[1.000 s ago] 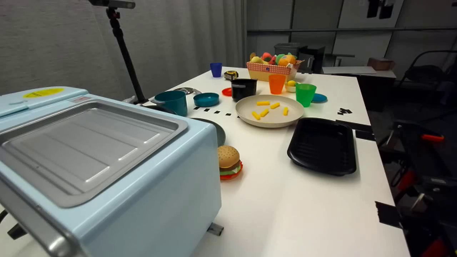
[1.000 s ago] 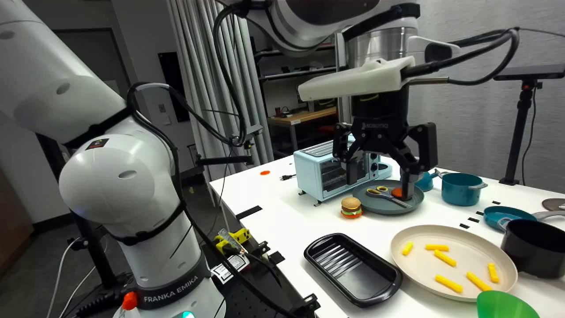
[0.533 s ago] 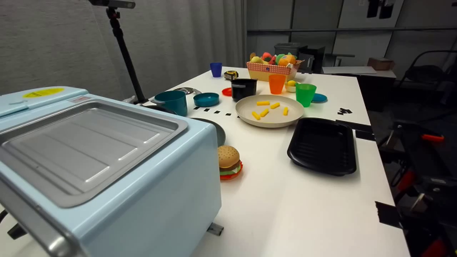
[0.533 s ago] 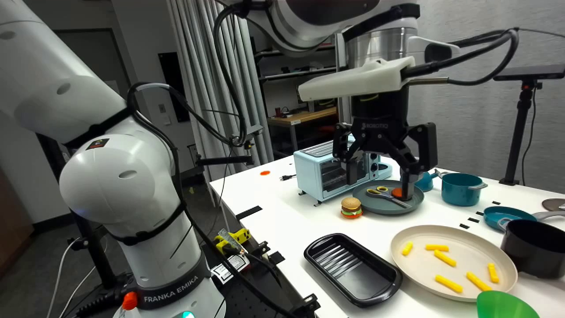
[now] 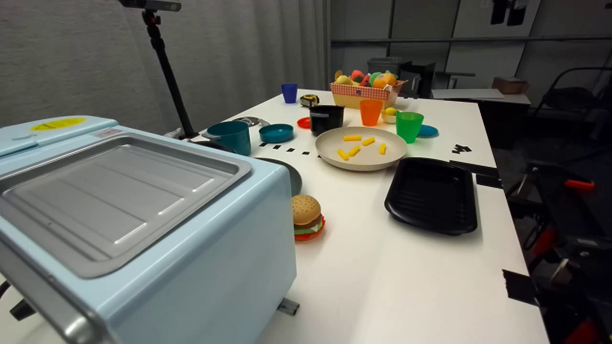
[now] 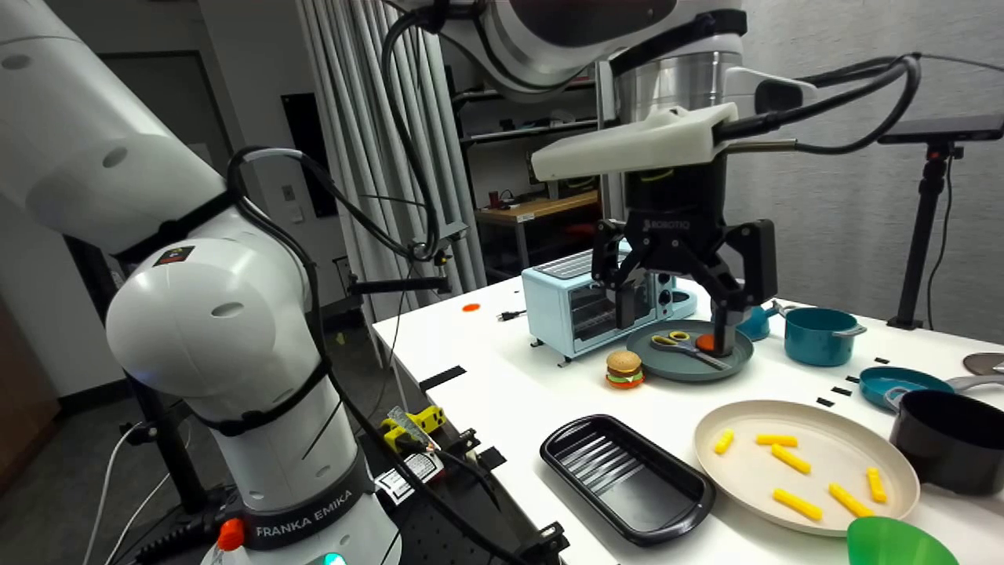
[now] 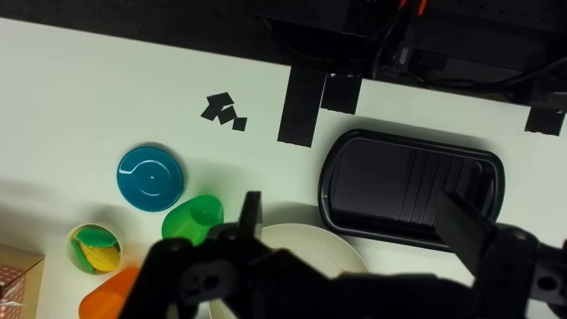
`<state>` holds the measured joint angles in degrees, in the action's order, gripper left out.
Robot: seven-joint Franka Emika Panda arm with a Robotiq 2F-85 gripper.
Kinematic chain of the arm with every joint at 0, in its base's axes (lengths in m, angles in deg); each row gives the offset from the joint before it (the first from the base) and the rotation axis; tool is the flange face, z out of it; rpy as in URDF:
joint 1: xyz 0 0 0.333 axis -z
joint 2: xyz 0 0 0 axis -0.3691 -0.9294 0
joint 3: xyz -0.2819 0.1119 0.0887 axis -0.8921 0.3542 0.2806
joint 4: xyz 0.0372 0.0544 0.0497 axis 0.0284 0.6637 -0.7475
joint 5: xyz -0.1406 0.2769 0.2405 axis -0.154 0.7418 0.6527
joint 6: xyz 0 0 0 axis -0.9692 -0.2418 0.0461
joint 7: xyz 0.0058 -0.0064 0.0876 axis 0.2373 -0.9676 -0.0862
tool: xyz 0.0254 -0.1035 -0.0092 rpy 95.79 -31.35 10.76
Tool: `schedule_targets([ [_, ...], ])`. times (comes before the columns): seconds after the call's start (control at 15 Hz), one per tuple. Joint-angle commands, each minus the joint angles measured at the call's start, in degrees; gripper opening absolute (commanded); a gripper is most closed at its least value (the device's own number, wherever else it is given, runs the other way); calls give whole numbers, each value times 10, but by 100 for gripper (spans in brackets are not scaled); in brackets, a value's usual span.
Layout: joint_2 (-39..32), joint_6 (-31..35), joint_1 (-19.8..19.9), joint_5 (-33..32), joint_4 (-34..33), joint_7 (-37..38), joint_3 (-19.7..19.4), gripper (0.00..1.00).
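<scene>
Spread wide, the gripper [image 6: 674, 333] hangs above the table [image 6: 510, 392] near a glossy, ribbed black rectangular tray [image 6: 627, 480] and a round beige plate [image 6: 831, 447] of stubby yellow sticks [image 6: 798, 504].

Glossy tray [image 6: 627, 479], matt cream plate [image 6: 751, 477].

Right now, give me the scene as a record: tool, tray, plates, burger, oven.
tool: open, holding nothing, above the table
tray: black, on the table, beside the beige plate
beige plate: yellow sticks on it
gray plate: scissors on it
burger: upright, beside the gray plate
oven: light blue, next to the gray plate
</scene>
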<state>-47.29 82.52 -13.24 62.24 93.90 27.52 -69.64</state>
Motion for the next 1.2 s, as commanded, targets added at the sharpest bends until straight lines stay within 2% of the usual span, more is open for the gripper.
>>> schedule_targets([
  [0.0, -43, 12, 0, 22, -28, -2, 0, 100],
  [0.33, -131, 67, -2, 81, -73, 18, -3, 100],
  [0.73, -238, 107, 5, 152, -142, 53, 18, 100],
  [0.8, -199, 102, 12, 130, -106, 39, 21, 100],
  [1.13, -236, 103, 14, 139, -135, 50, 28, 100],
])
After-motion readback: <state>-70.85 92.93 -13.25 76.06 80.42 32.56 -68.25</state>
